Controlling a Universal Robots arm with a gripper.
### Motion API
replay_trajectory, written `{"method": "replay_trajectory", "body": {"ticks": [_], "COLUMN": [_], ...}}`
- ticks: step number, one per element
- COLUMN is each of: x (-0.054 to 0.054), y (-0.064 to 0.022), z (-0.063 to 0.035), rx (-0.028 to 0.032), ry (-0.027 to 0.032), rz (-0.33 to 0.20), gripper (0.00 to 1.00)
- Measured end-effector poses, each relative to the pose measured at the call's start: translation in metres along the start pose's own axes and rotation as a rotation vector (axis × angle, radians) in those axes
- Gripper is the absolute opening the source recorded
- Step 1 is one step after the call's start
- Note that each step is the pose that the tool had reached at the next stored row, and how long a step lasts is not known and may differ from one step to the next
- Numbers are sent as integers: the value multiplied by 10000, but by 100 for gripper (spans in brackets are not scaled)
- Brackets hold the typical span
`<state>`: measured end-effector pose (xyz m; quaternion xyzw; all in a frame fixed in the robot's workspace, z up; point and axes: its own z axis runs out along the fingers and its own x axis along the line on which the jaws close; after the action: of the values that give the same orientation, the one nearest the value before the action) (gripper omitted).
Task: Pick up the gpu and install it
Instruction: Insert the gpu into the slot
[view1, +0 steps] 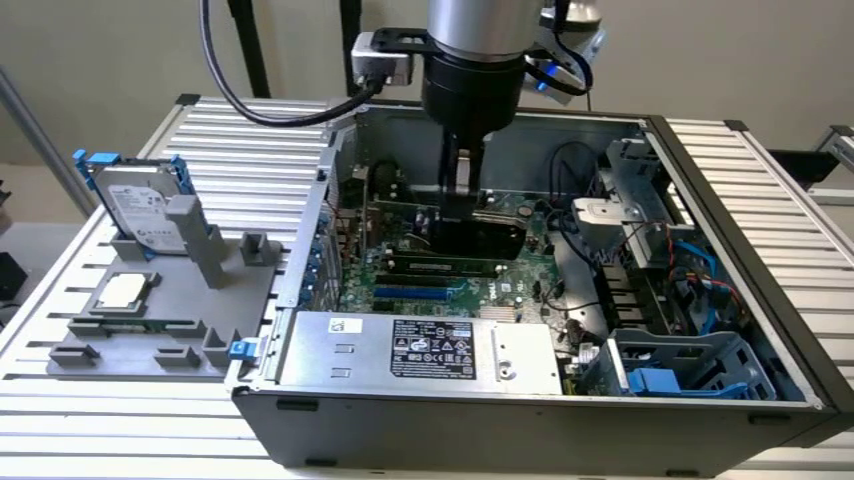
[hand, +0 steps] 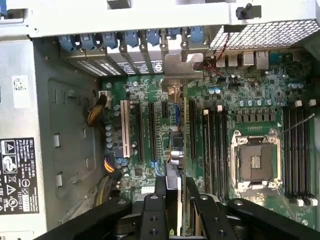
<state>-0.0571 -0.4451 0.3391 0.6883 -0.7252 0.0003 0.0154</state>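
Observation:
The gpu (view1: 475, 238) stands on edge inside the open computer case (view1: 694, 180), its dark face showing, low over the green motherboard (view1: 400, 285). My gripper (view1: 461, 205) comes straight down from above and is shut on the card's upper edge. In the wrist view the gpu (hand: 185, 125) appears as a thin edge running between the black expansion slots (hand: 151, 132), with its silver end bracket (hand: 181, 66) at the case's rear wall. The black fingers (hand: 161, 189) of my gripper (hand: 176, 189) clamp it from both sides. Whether the card is seated in a slot cannot be told.
On the exterior view's left a grey fixture (view1: 80, 350) holds a silver hard drive in a blue frame (view1: 140, 205) and a processor chip (view1: 123, 292). The power supply (view1: 414, 350), drive cage (view1: 694, 365) and cables (view1: 587, 245) crowd the case. A processor socket (hand: 255, 162) lies beside the memory slots (hand: 295, 150).

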Motion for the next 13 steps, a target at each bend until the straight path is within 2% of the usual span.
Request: {"method": "replay_trajectory", "body": {"ticks": [3, 9, 11, 13], "x": [1, 7, 9, 8], "y": [32, 190, 226, 240], "z": [41, 121, 153, 190], "rx": [70, 296, 343, 360], "ry": [-18, -71, -86, -105], "rz": [-158, -164, -162, -162], "gripper": [0, 0, 0, 0]}}
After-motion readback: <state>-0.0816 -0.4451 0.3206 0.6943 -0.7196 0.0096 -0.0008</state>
